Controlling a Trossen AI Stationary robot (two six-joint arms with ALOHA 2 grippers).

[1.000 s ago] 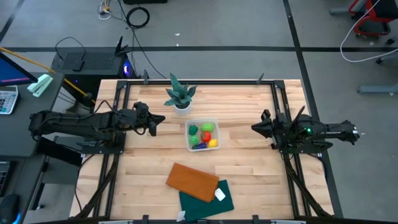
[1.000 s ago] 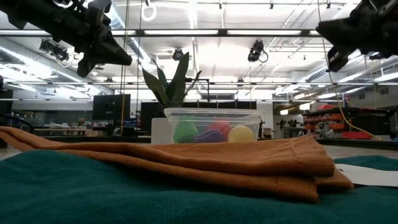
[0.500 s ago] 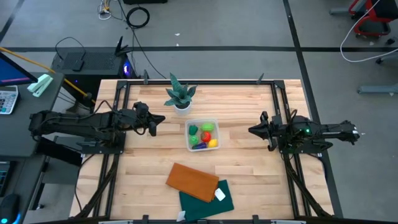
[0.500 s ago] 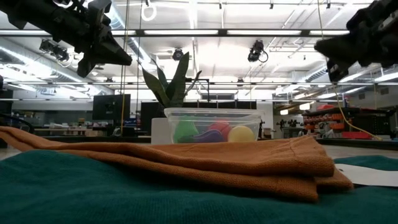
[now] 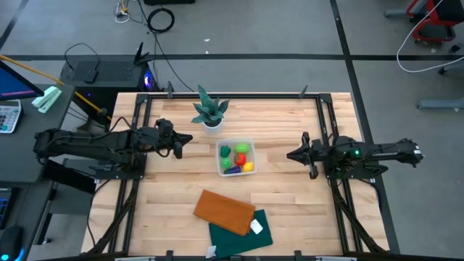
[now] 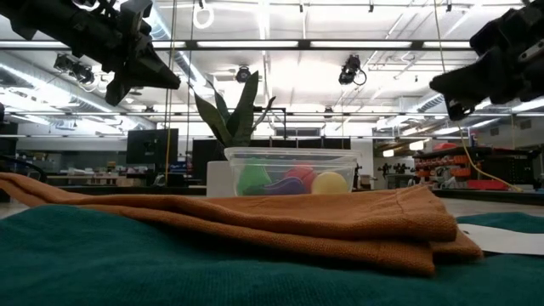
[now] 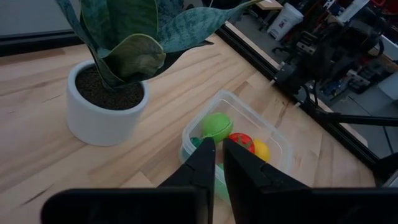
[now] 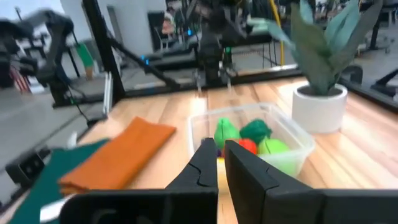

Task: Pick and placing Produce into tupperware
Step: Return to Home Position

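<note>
Holding its post on the left, the left gripper (image 5: 187,139) hangs above the table (image 5: 290,217), a little to the left of the tupperware (image 5: 220,145). It is right where it was a second ago, with no movement on that side. Its wrist view shows the fingers (image 7: 202,163) drawn nearly together with nothing between them: clenched and empty.

Moving to the middle, the tupperware sits just in front of the potted plant (image 5: 210,110), and neither has budged. The produce (image 5: 240,158) is inside it: light green, dark green, red, yellow and purple pieces are bunched together. Every piece I can make out lies within the tub's walls, and I can count all six. Nearer the front edge, the orange cloth (image 5: 225,212) lies overlapping the green cloth (image 5: 243,232), both as before.

Now the right side, and here is the one change. The right gripper (image 5: 290,154) has crept a touch toward the tub over the last second, and in the low view it has sunk a little. It is apart from the tupperware, to its right. Its fingers, too, are closed on nothing.

My read is that the loading is finished. With empty claws on both sides, that small drift looks like the right arm settling to rest, not a fresh reach.
</note>
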